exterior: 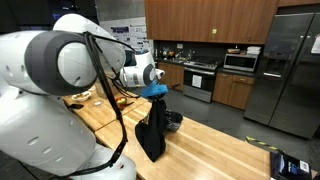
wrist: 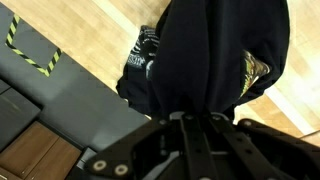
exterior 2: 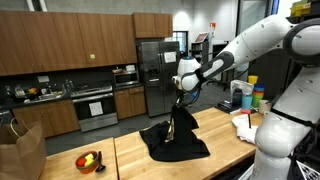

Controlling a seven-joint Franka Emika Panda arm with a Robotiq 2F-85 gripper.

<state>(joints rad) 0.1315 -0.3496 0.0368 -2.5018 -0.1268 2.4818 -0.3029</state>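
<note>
1. Gripper (exterior 2: 181, 98) is clamped narrow on the top of a black garment (exterior 2: 176, 135); the wrist view shows the fingers pinching a bunched fold (wrist: 215, 50).
2. The garment hangs straight down from the claw in both exterior views (exterior: 150, 135). Its lower part is spread on the wooden counter (exterior 2: 130, 162), around mid-counter.
3. Judged step: a lift, with the cloth partly raised and its hem not yet clear of the wood.
4. Any next move calls for a firm pinch and a slow, vertical path. The fabric is limp, so it will swing and drag.
5. A fruit bowl (exterior 2: 90, 160) sits on the counter, well left of the garment. The fridge (exterior 2: 155, 75) is far behind.
</note>
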